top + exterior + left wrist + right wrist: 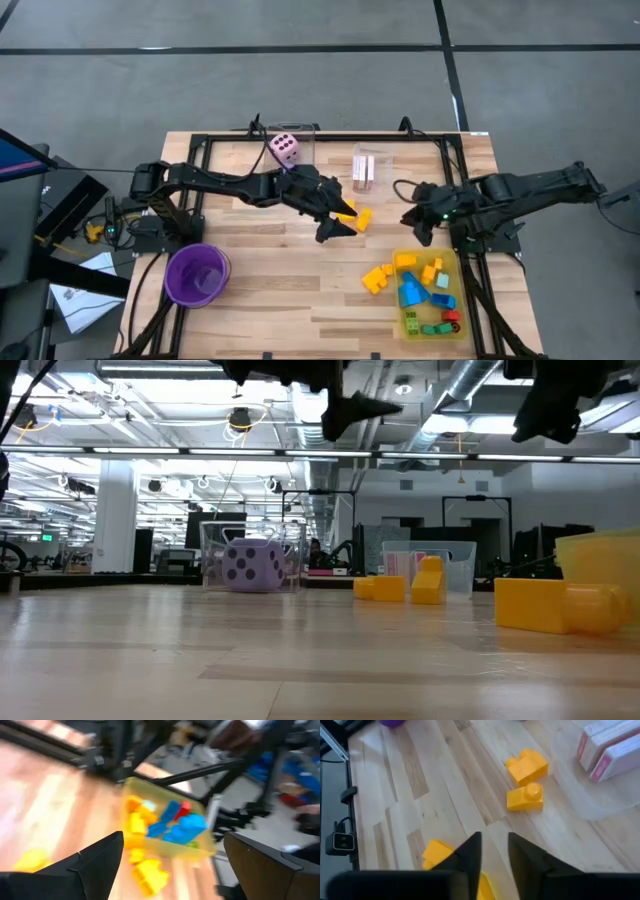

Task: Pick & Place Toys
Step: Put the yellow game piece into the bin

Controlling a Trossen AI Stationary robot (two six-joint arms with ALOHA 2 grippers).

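Observation:
The toys lie scattered. Two yellow blocks (356, 215) rest flat on the table's middle, and more yellow ones (378, 278) lie beside the yellow tray (457, 300), which holds several coloured blocks. A pink dotted die (285, 149) sits in a clear box at the far edge. Pink-white cards (364, 170) stand in another clear box. My left gripper (340, 224) hangs open above the two yellow blocks, its fingers wide apart (172, 837). My right gripper (415, 222) hovers above the table near the tray's far end, open by a narrow gap (495, 840) with nothing in it.
A purple round cup (197, 275) stands near the table's left front. A black frame runs along the far edge and down both sides. Bare wood lies between the cup and the tray.

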